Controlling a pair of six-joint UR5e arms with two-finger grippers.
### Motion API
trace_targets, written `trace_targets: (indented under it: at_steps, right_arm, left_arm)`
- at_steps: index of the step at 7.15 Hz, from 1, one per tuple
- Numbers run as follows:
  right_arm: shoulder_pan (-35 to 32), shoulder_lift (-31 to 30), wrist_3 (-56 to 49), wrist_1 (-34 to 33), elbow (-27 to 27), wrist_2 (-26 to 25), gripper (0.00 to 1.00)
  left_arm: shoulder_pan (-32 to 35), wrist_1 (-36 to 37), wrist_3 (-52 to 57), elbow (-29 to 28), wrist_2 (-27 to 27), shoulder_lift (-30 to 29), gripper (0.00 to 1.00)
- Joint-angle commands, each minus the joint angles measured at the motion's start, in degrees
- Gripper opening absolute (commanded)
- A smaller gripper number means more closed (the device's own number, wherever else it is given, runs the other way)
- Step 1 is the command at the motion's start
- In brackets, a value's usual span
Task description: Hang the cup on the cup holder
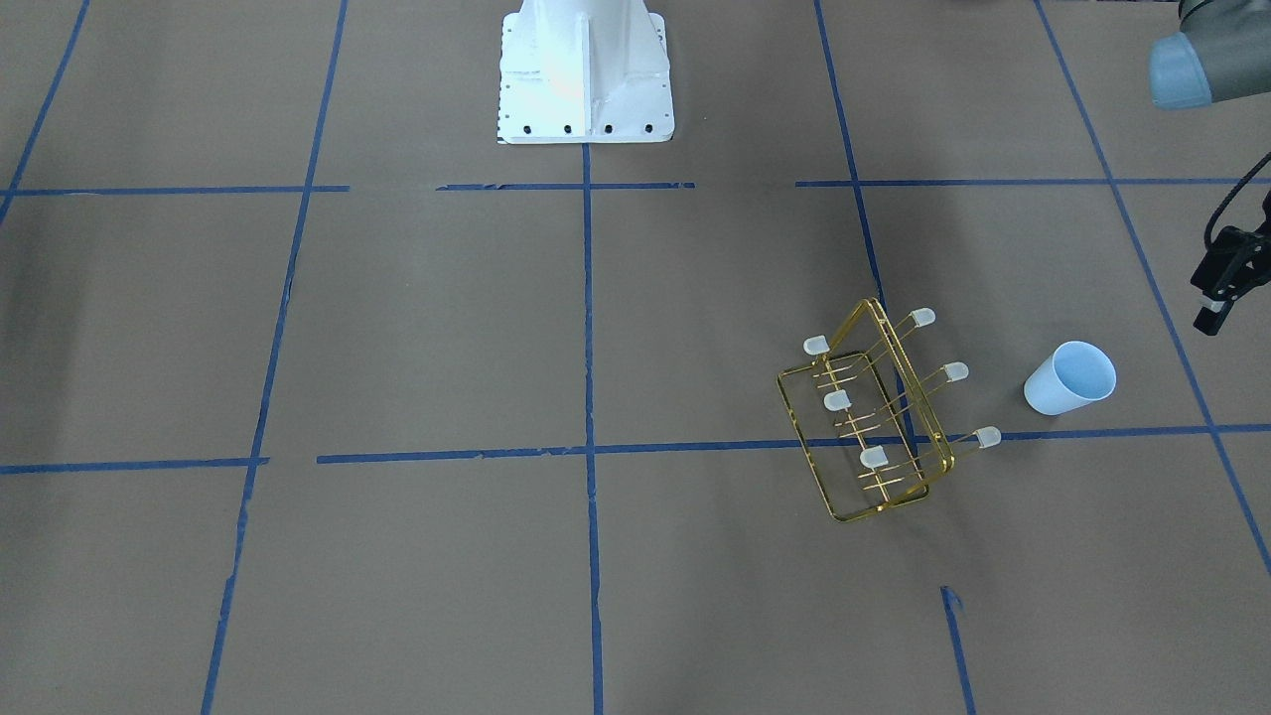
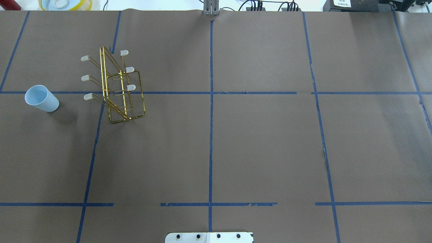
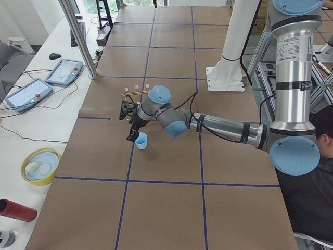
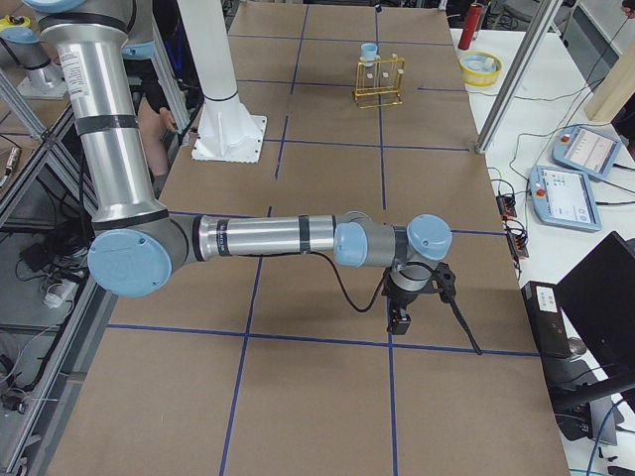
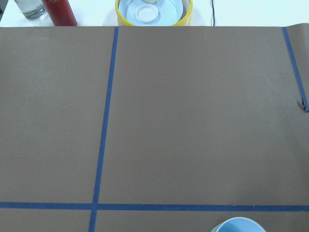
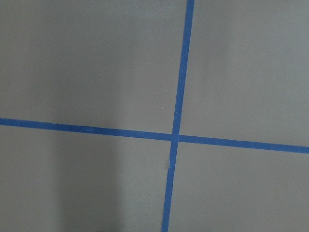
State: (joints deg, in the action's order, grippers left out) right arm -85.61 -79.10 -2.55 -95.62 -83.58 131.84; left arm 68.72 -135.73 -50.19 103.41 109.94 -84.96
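Two arms are being logged: the right arm (image 4: 268,238) is being held low over the table (image 2: 256,145), well apart from the work. Its right gripper (image 4: 400,319) is being held open. The cup holder (image 1: 912,382) is carrying nothing and the cup (image 1: 1070,379) is standing upright beside it, not touching. The reach for the cup is being judged the step in hand, and the next move is calling for the left gripper (image 1: 1216,303), now being held open, to be closed on the cup wall.
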Motion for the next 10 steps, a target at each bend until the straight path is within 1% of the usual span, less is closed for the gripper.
trace_targets:
  at_steps: [1,2,3,5,6,7,9,10]
  right_arm:
    - [0.0,0.0,0.0,0.0,0.0,0.0,1.0]
    - [0.0,0.0,0.0,0.0,0.0,0.0,1.0]
    - [0.0,0.0,0.0,0.0,0.0,0.0,1.0]
    - [0.0,0.0,0.0,0.0,0.0,0.0,1.0]
    - [0.0,0.0,0.0,0.0,0.0,0.0,1.0]
    - [0.0,0.0,0.0,0.0,0.0,0.0,1.0]
    - [0.0,0.0,0.1,0.0,0.0,0.0,1.0]
    - [0.0,0.0,0.0,0.0,0.0,0.0,1.0]
  left_arm:
    - [-7.5,-11.4,-5.8,1.5,-12.7,3.6,1.0]
    - [-10.2,-12.4,-7.1,1.8,-17.4,4.7,1.0]
    - [-13.3,-12.8,-8.9,2.1,-21.0,5.8,1.0]
    - [-18.8,-20.7,-9.0,2.2,-28.5,9.2,1.0]
    - [-21.0,-21.6,-9.0,2.1,-33.6,10.6,1.0]
    - [-22.8,-23.4,-9.1,1.7,-37.6,11.6,1.0]
    - [-27.8,-28.0,-11.6,-2.0,-46.7,11.8,1.0]
    - [-30.4,-32.4,-11.6,-5.0,-51.1,11.8,1.0]
